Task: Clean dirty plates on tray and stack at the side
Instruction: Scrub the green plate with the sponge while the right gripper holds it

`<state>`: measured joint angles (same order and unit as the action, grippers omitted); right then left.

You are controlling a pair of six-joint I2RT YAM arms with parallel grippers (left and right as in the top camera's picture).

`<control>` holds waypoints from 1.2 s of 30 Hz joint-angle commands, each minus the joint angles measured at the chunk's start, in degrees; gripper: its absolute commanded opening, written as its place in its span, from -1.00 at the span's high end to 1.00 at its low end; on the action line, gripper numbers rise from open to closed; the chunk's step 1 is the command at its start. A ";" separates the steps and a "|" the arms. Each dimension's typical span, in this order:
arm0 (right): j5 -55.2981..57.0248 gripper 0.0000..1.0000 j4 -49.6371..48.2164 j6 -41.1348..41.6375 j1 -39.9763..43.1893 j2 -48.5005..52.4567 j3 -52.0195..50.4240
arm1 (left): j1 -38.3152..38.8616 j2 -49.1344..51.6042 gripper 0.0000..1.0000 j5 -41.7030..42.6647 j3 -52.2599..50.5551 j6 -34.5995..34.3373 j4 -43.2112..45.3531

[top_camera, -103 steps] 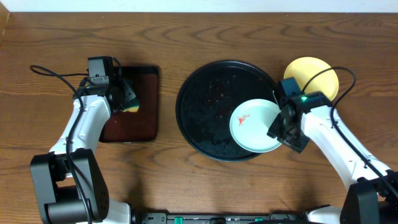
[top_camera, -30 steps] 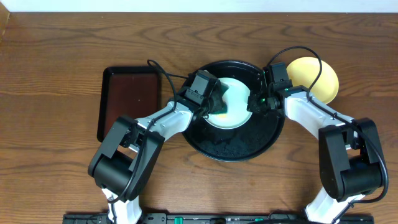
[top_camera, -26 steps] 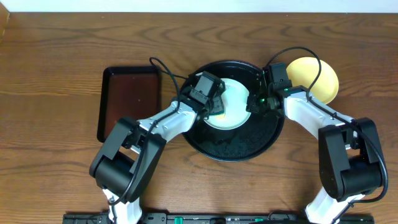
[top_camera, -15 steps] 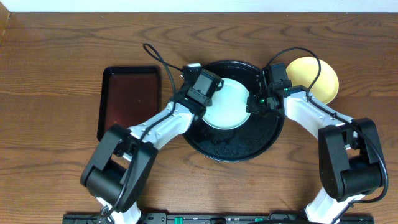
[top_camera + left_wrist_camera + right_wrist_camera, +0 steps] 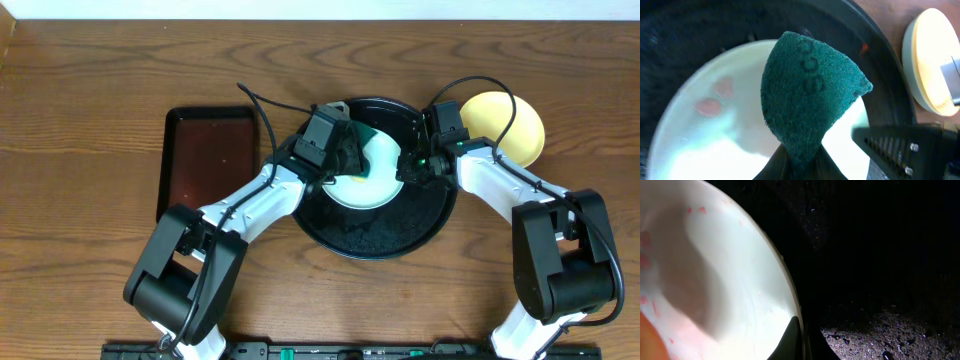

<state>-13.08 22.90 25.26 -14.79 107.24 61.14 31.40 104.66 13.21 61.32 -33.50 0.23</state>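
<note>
Overhead: white plate (image 5: 375, 188) lies mid black tray (image 5: 385, 238); yellow plate (image 5: 515, 125) is off it (on the table, right). Left gripper (image 5: 347, 160) is clamped on a green sponge (image 5: 366, 150) over the plate's upper left; half a second ago no green showed. Right gripper (image 5: 405, 170) pinches the plate's right rim.
Left wrist: pale pink smears (image 5: 710, 105); the sponge has stamped letters, maybe "Sco", the rest unreadable.
Right wrist: fingers (image 5: 792, 337) closed on the rim, orange flecks (image 5: 695, 210).

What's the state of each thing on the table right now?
White plate: in tray, pink smears, rim held by right gripper.
Sponge: held by left gripper, over white plate.
Yellow plate: on table, beside tray, free.
</note>
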 commanded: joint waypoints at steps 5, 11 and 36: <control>3.39 0.98 0.72 0.42 0.17 0.57 0.13 | 0.22 6.14 0.85 -2.80 -0.57 -1.92 -1.40; 3.39 0.98 0.90 0.42 0.13 0.57 0.13 | -0.20 6.97 0.85 -25.81 -0.57 2.49 -7.72; 3.78 0.98 2.38 1.57 0.11 0.57 0.13 | -0.76 -0.13 0.85 -0.13 0.42 -7.89 7.78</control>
<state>-13.10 24.45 25.69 -15.29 107.24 61.45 29.41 105.25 2.70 62.02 -33.82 6.37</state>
